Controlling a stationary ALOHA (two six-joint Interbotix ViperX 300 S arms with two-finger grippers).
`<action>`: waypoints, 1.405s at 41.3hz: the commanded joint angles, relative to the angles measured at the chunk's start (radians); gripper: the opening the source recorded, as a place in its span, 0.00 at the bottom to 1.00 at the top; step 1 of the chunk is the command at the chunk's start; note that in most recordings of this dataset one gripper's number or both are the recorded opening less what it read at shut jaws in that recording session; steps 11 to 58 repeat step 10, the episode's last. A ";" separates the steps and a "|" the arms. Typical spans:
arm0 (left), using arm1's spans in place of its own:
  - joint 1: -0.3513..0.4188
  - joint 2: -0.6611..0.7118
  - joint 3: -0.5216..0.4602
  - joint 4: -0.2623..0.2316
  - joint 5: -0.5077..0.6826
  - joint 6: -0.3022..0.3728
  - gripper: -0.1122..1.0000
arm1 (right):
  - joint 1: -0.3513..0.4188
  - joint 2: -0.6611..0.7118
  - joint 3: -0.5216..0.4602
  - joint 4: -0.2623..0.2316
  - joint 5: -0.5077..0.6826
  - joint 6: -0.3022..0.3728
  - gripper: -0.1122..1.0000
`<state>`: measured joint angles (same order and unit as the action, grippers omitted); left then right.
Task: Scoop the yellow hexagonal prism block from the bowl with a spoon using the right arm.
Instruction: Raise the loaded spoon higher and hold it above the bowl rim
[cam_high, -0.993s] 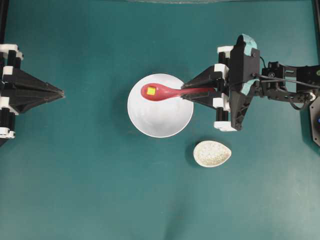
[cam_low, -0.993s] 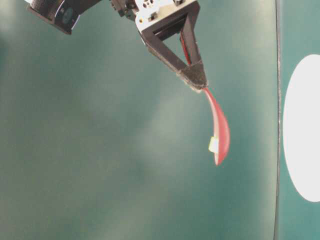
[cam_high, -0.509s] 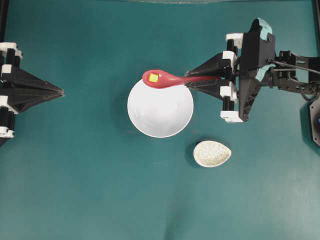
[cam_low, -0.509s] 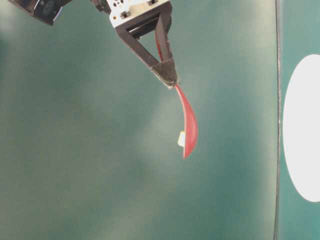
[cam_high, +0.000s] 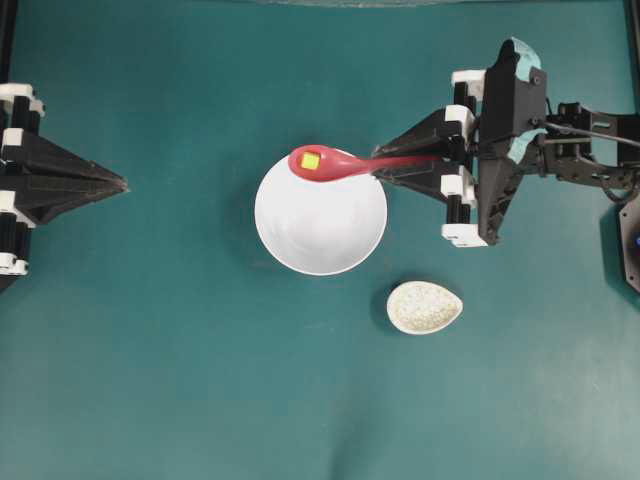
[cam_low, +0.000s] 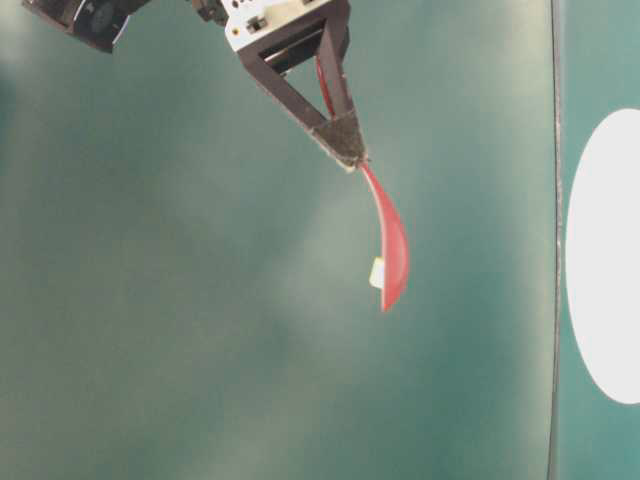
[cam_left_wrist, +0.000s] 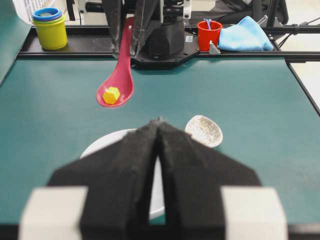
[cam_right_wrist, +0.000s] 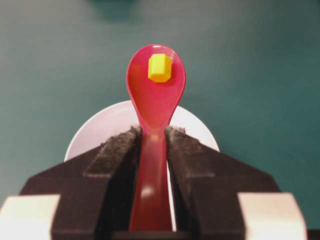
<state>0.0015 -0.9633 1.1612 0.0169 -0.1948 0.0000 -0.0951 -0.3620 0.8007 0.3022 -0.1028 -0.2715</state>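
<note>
I have the right gripper (cam_high: 378, 167) clamped on the spoon (cam_high: 335, 164), block (cam_high: 311, 160) in its scoop over the bowl's (cam_high: 320, 235) twelve o'clock rim. The scoop looks done; next I'd keep it level. The left gripper (cam_high: 122, 184) is pressed together, idle.

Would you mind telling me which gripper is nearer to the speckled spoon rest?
The right. The right gripper, shut on the spoon, is just above and slightly right of the spoon rest in the overhead view; the left gripper sits far across the table.

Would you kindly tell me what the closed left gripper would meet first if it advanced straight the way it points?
Probably the large white bowl: the left gripper points at it across bare teal mat. The raised red spoon seems above that line, though depth is unclear.
</note>
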 joint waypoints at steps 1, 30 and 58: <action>0.000 0.005 -0.026 0.003 -0.003 -0.005 0.12 | 0.002 -0.020 -0.028 -0.002 -0.005 0.002 0.32; 0.000 0.006 -0.026 0.002 0.008 -0.012 0.12 | 0.002 -0.026 -0.026 -0.002 -0.006 0.000 0.32; 0.000 0.006 -0.026 0.002 0.008 -0.012 0.12 | 0.002 -0.026 -0.026 -0.002 -0.006 0.000 0.32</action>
